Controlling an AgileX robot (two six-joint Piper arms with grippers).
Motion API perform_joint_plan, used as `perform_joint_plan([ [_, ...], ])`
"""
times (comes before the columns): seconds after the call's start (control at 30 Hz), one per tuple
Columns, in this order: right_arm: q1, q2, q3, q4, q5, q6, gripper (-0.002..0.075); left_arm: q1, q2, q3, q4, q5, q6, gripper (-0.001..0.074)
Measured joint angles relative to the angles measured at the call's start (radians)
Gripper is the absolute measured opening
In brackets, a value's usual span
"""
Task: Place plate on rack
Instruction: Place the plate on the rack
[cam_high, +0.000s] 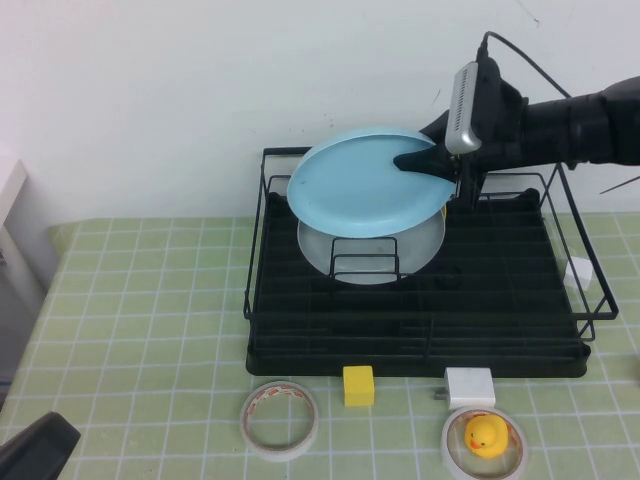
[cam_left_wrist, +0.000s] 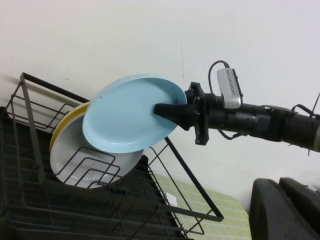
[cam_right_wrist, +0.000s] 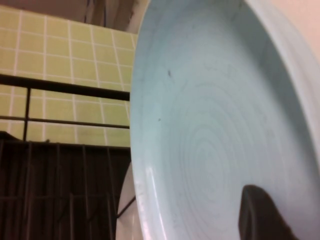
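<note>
The light-blue plate (cam_high: 360, 185) hangs tilted above the back of the black wire rack (cam_high: 420, 365). My right gripper (cam_high: 415, 160) reaches in from the right and is shut on the plate's right rim; one finger (cam_right_wrist: 257, 215) lies on the plate's face (cam_right_wrist: 215, 125). The left wrist view shows the plate (cam_left_wrist: 127, 117) held clear above the rack (cam_left_wrist: 30, 130). A grey-white plate (cam_high: 370, 255) leans in the rack behind the small wire loop divider (cam_high: 365, 262), with a yellow plate (cam_left_wrist: 67, 122) behind it. My left gripper (cam_high: 35, 445) is high at the front left, shut and empty.
In front of the rack lie a tape roll (cam_high: 280, 418), a yellow cube (cam_high: 358, 385), a white adapter (cam_high: 469, 386) and a rubber duck (cam_high: 487, 435) inside a second tape roll. A small white object (cam_high: 578, 271) sits at the rack's right side. A white wall stands behind.
</note>
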Motion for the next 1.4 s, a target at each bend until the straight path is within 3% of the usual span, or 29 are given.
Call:
perform_joint_plan([
  [1.03,0.017,0.000,0.000,-0.139,-0.032,0.163,0.0135,0.000,0.000,0.000,0.000,-0.045,0.024,-0.0001],
  [1.1,0.027,0.000,0.000,-0.139,-0.041,0.179,0.0169,0.000,0.000,0.000,0.000,-0.045,0.024,-0.0001],
  [1.27,0.058,0.000,0.000,-0.139,-0.118,0.210,0.0367,0.000,0.000,0.000,0.000,-0.032,0.024,-0.0001],
  [1.4,0.063,0.000,0.000,-0.123,-0.192,0.214,0.0413,0.000,0.000,0.000,0.000,-0.005,0.026,-0.0001],
])
